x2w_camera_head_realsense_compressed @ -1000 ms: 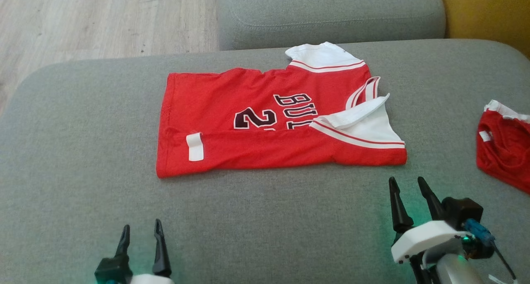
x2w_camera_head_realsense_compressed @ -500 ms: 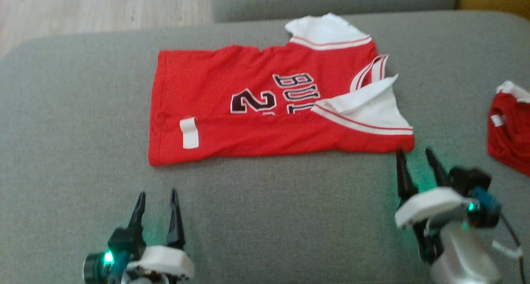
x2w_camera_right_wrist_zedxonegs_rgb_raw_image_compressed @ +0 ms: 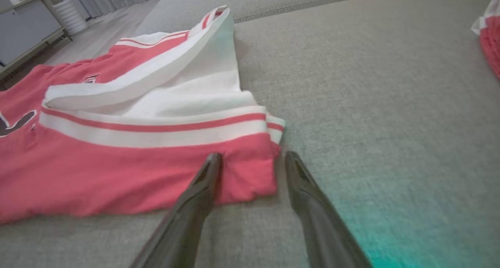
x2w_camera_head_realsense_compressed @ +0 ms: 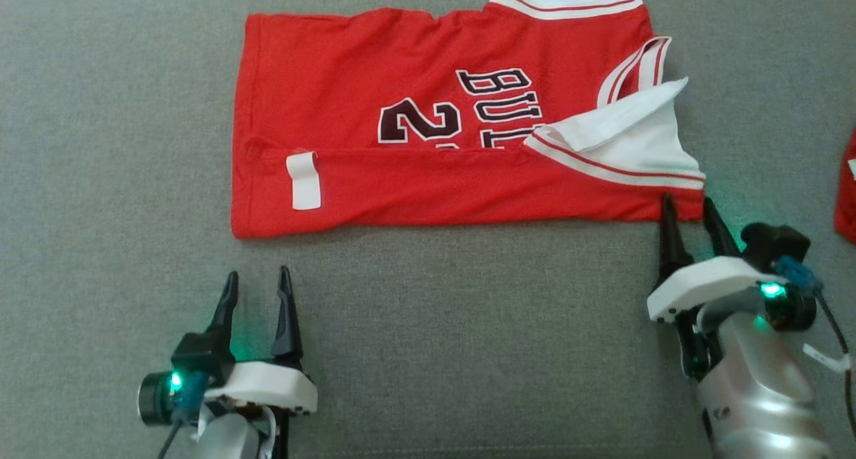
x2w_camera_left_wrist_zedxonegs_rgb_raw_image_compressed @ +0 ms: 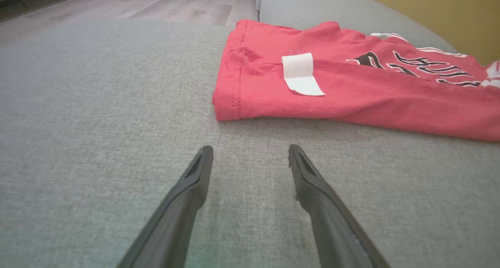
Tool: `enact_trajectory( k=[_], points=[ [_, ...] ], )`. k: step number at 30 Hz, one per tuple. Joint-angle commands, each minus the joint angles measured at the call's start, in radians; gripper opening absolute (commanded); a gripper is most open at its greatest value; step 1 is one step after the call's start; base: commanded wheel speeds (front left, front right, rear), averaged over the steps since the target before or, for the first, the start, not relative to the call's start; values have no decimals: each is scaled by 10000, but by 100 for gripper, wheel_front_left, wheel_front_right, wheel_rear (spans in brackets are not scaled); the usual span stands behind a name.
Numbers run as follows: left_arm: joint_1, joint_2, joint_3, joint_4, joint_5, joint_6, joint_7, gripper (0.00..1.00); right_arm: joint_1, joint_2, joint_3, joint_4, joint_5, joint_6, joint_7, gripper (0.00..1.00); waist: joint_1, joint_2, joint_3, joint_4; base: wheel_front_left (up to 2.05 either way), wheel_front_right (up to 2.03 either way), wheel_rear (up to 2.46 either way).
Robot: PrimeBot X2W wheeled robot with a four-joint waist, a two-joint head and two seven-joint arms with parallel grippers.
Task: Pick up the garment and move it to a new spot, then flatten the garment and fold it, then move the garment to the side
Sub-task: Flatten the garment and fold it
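The red garment (x2w_camera_head_realsense_compressed: pixel 435 118) lies spread flat on the grey sofa cushion (x2w_camera_head_realsense_compressed: pixel 468 325), straight ahead of both grippers, with its long near edge running across in front of them. The left gripper (x2w_camera_head_realsense_compressed: pixel 257 272) hovers low over bare cushion with its two dark fingers spread wide and nothing between them. In the left wrist view, the left gripper (x2w_camera_left_wrist_zedxonegs_rgb_raw_image_compressed: pixel 250 148) points at the cushion just short of the garment (x2w_camera_left_wrist_zedxonegs_rgb_raw_image_compressed: pixel 351 92), whose hem corner sits a little ahead and slightly to the left of the midpoint between the fingertips. A white tag (x2w_camera_left_wrist_zedxonegs_rgb_raw_image_compressed: pixel 300 74) lies on the red cloth beyond that corner, and the same tag (x2w_camera_head_realsense_compressed: pixel 304 181) appears in the head view ahead of the left gripper. The right gripper (x2w_camera_head_realsense_compressed: pixel 687 200) is at the garment's other near corner, jaws apart and holding nothing. In the right wrist view, the right gripper (x2w_camera_right_wrist_zedxonegs_rgb_raw_image_compressed: pixel 253 154) straddles that corner of the garment (x2w_camera_right_wrist_zedxonegs_rgb_raw_image_compressed: pixel 117 170): one finger crosses the red edge and the other lies just outside it over bare cushion. Whether either finger touches the cloth I cannot tell. A white sleeve (x2w_camera_right_wrist_zedxonegs_rgb_raw_image_compressed: pixel 175 92) with red stripes lies folded just beyond the fingertips. A second red piece of clothing (x2w_camera_head_realsense_compressed: pixel 848 191) lies well apart to the right of the right gripper.
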Motion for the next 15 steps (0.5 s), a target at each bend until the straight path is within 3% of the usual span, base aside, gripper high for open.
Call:
enact_trajectory(
  k=[1, 6, 15],
  points=[
    [-313, 97, 363, -278, -98, -23, -53, 100, -44, 27, 402, 111, 75, 37, 32, 0, -1, 0, 68, -25, 0, 0, 0],
    [-761, 97, 1051, -444, -1385, -645, -53, 100, -96, 28, 623, -51, 243, 37, 31, 0, -1, 0, 278, -148, 0, 0, 0],
    [-1777, 97, 1448, 604, -1441, -1225, -53, 100, -125, 28, 888, -621, 413, 37, 31, 0, -1, 0, 562, -383, 0, 0, 0]
  ],
)
